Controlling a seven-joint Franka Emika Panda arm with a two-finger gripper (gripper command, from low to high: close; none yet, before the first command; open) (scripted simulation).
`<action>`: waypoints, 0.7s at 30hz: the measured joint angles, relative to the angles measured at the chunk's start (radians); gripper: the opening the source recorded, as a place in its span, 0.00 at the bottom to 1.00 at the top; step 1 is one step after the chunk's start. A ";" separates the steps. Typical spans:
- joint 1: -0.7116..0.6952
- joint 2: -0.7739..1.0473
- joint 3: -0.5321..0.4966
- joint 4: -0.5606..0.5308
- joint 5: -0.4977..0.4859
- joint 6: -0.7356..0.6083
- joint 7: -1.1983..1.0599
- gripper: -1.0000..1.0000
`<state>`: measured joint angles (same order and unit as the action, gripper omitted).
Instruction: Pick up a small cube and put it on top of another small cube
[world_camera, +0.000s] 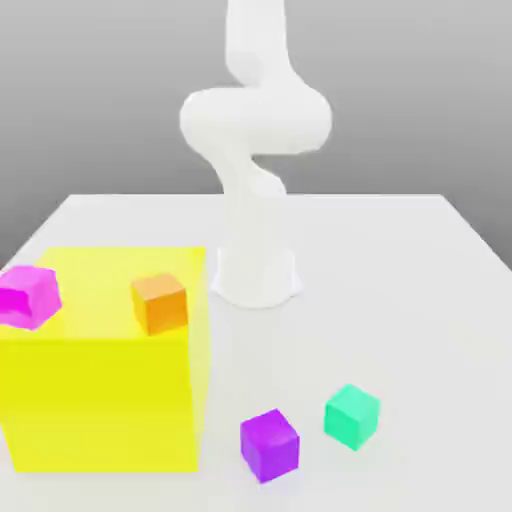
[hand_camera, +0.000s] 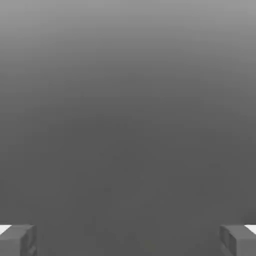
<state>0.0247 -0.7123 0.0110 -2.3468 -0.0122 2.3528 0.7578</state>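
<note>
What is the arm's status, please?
Gripper open, nothing held. Small teal-green cube on white tabletop, unstacked. Small purple cube beside it, apart.

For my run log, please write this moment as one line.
gripper: open, holding nothing | green cube: on table, beside purple cube | stacking: not done

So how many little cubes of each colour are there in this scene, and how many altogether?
Magenta cube: 1
Orange cube: 1
Purple cube: 1
Teal-green cube: 1
Total: 4
</note>
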 joint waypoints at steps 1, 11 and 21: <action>0.011 0.041 0.005 -0.021 -0.005 0.025 -0.020 0.50; 0.114 0.410 0.038 -0.214 -0.039 0.245 -0.209 0.50; 0.205 0.771 0.088 -0.395 -0.017 0.467 -0.426 0.50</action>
<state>0.2300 0.0583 0.0987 -2.7416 -0.0296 2.8194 0.3319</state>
